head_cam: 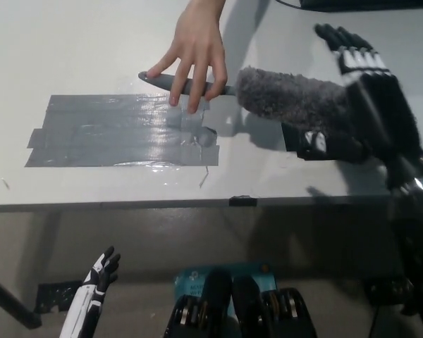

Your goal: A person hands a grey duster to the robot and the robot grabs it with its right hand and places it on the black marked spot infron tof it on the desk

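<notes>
A person's hand [196,48] reaches in from the top and holds the grey duster's handle [170,82] just above the desk. The duster's fluffy grey head [285,97] points right. My black right hand [363,105] is raised over the desk at the right end of that head. Its fingers are stretched out and its thumb lies below the fluff, not closed on it. The black marked spot [291,139] is mostly hidden under the duster and my hand; only its left edge shows. My white left hand [97,290] rests low at the lower left, below the desk, with fingers apart.
A wide patch of grey tape [120,131] covers the desk's left middle. The white desk's front edge [127,205] runs across the picture, with a small black mark [242,201] on it. A dark object [366,4] lies at the top right.
</notes>
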Robot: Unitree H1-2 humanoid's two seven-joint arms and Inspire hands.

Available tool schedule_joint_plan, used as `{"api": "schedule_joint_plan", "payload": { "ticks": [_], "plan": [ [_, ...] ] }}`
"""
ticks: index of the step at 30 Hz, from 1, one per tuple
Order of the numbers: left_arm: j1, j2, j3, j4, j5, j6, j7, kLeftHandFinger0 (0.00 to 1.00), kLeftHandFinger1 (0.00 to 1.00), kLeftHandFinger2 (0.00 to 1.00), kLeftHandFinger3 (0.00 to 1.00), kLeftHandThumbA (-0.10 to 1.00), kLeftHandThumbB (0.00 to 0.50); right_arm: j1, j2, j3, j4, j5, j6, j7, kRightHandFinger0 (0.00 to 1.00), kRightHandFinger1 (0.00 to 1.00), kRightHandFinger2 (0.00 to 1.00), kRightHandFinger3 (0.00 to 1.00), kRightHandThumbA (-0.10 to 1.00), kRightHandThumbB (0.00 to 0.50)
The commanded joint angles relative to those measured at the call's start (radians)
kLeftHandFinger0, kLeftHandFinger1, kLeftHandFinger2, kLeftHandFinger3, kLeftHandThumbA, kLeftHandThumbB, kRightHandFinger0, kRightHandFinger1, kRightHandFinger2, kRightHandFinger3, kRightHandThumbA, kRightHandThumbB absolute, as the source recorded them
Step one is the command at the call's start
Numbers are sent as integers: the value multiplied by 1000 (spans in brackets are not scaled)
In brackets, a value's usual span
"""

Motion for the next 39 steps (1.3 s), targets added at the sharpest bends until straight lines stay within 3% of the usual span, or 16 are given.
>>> {"api": "schedule_joint_plan", "payload": {
  "ticks": [1, 12, 19, 20, 21, 22, 23, 24, 25, 26, 27, 29, 31, 34, 38, 39],
  "plan": [
    [-12, 20, 6, -47, 8, -3, -13, 1000, 1000, 1000, 1000, 1000, 237, -101, 8, 36, 111, -113, 39, -20, 1000, 1000, 1000, 1000, 1000, 500],
    [-16, 20, 3, -40, -1, -5, -16, 1000, 1000, 1000, 1000, 1000, 249, -222, 30, 118, 437, -141, 82, -27, 1000, 1000, 1000, 1000, 1000, 500],
    [-4, 20, 0, -46, 7, -4, -15, 1000, 1000, 1000, 1000, 1000, 243, -318, 28, 122, 618, -179, 64, -197, 1000, 1000, 1000, 1000, 1000, 499],
    [-3, 21, -2, -47, 7, -5, -16, 1000, 1000, 1000, 1000, 1000, 242, -325, 33, 113, 654, -191, 41, -309, 1000, 1000, 1000, 1000, 863, 421],
    [-2, 23, -3, -48, 9, -6, -18, 1000, 1000, 1000, 1000, 1000, 234, -335, 40, 99, 705, -196, 3, -456, 1000, 1000, 1000, 1000, 550, 366],
    [-4, 24, -4, -50, 10, -3, -19, 1000, 1000, 1000, 1000, 1000, 232, -344, 44, 86, 743, -191, -30, -561, 797, 824, 914, 1000, 333, 325],
    [-6, 24, -4, -53, 9, 5, -20, 1000, 1000, 1000, 1000, 1000, 230, -352, 46, 72, 761, -192, -58, -669, 515, 541, 621, 799, 164, 265],
    [-11, 26, -4, -55, 9, 13, -21, 1000, 1000, 1000, 1000, 1000, 229, -353, 43, 69, 749, -203, -56, -707, 413, 455, 610, 773, 110, 258],
    [-14, 25, -3, -50, 7, 13, -21, 1000, 1000, 1000, 1000, 1000, 224, -350, 38, 62, 713, -205, -69, -729, 76, 253, 486, 602, -88, 209],
    [-17, 25, -4, -47, 9, 12, -21, 1000, 1000, 1000, 1000, 1000, 223, -349, 32, 59, 691, -205, -77, -734, 15, 231, 521, 598, -98, 204],
    [-19, 26, -5, -40, 14, 5, -19, 1000, 1000, 1000, 1000, 1000, 221, -346, 27, 57, 664, -204, -83, -733, 1, 142, 551, 558, -100, 201],
    [-16, 25, -6, -39, 16, 6, -18, 1000, 1000, 1000, 1000, 1000, 229, -338, 18, 63, 611, -219, -70, -714, 0, 211, 684, 629, -100, 210],
    [-11, 25, -7, -48, 17, 15, -19, 1000, 1000, 1000, 1000, 1000, 218, -332, 17, 59, 592, -209, -75, -705, 0, 282, 715, 735, -100, 237],
    [-6, 23, -6, -52, 6, 28, -24, 1000, 1000, 1000, 1000, 1000, 198, -317, 12, 58, 547, -195, -79, -664, 0, 323, 708, 765, -100, 234],
    [-11, 27, -5, -43, 16, 21, -19, 1000, 1000, 1000, 1000, 1000, 209, -313, 15, 27, 489, -79, -121, -510, 0, 439, 785, 914, -100, 174],
    [-11, 27, -5, -45, 17, 29, -18, 1000, 1000, 1000, 1000, 1000, 207, -310, 23, 1, 454, 12, -124, -397, 1, 445, 798, 938, -100, 153]
  ]
}}
